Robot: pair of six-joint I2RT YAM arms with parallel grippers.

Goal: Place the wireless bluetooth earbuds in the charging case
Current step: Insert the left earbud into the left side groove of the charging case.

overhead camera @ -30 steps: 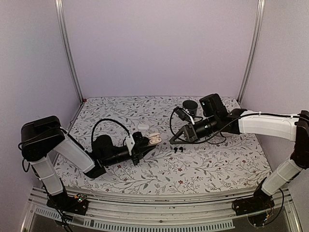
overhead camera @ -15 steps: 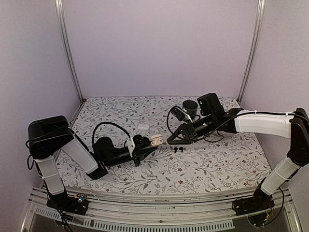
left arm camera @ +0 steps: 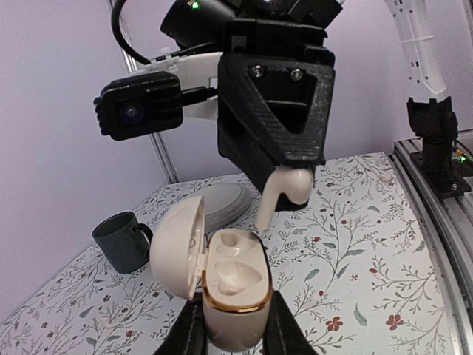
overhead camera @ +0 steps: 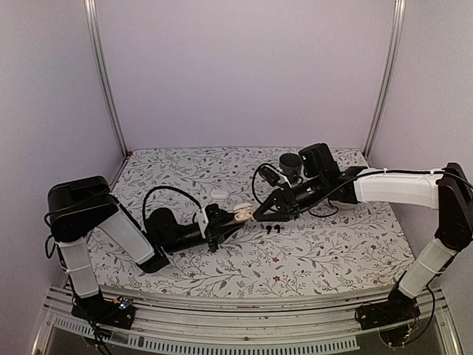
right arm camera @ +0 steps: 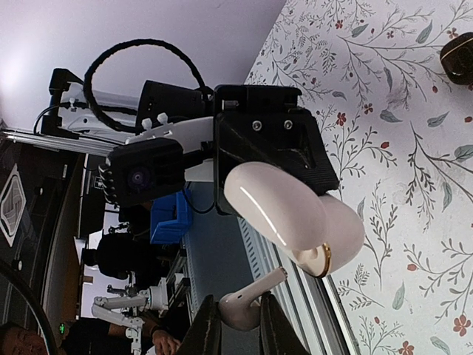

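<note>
My L fingers (left arm camera: 191,336) clamped on open white case (left arm camera: 230,285), lid up. My R fingers (right arm camera: 207,329) pinch white earbud (right arm camera: 247,305), stem just above case rim.

Top view: the charging case (overhead camera: 241,214) is held at the table's centre in the left gripper (overhead camera: 228,220), clear of the table (overhead camera: 332,251). The right gripper (overhead camera: 260,214) approaches from 3 o'clock, holding an earbud (left arm camera: 284,194). In the left wrist view, that earbud is just above the open case, at its 1 o'clock. On the table, relative to the held case:
- pair of earbuds (overhead camera: 272,229) at 4 o'clock
- closed case (overhead camera: 219,193) at 11 o'clock
- mug (overhead camera: 290,161) at 1 o'clock
</note>
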